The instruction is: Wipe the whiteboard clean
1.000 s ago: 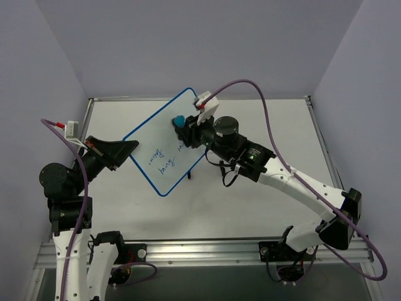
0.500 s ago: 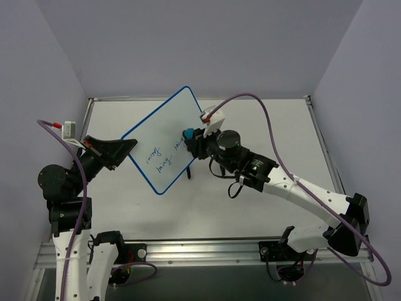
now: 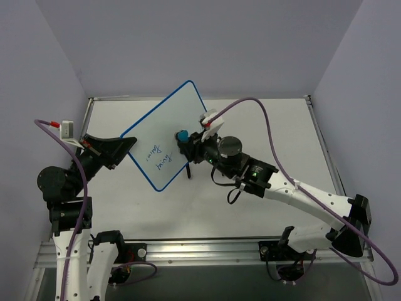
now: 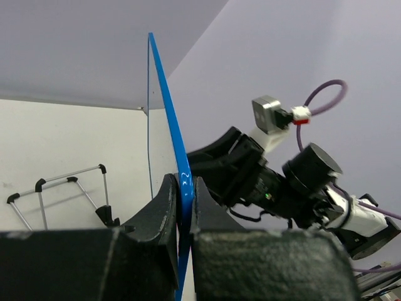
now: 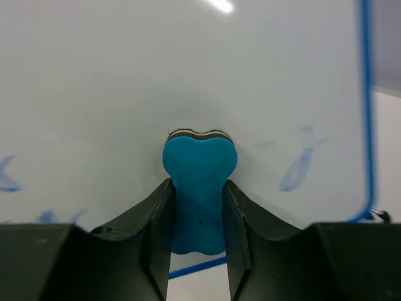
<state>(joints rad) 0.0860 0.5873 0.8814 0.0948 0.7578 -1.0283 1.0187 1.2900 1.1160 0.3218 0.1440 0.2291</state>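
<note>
- Right now the whiteboard [image 3: 164, 138] is hanging tilted in the air, with one corner pointing up and the white table [image 3: 269, 119] lying beneath it.
- The left gripper [image 4: 182, 188] is pinching the whiteboard's blue frame at its left corner. Its two black fingers [image 4: 164, 200] are pressing in from either side until almost no gap is showing, so it is gripping the board edge-on.
- The right gripper [image 5: 199, 207] is reaching in at the whiteboard's right half, its jaws standing only narrowly apart and clamping a small blue eraser [image 5: 199, 179] between them.
- The eraser's dark felt face is pressing flat against the whiteboard's white surface, just inside the right edge of the frame.
- Blue handwriting [image 3: 156, 157] is showing in two short rows on the whiteboard's lower part, below and left of the eraser, and faint blue smears [image 5: 297, 169] are lingering on the board beside the eraser.
- A thin silver-grey wire stand [image 4: 62, 188] with black joints is sitting on the table behind the whiteboard, near its lower edge. Whether it is touching the board cannot be told.
</note>
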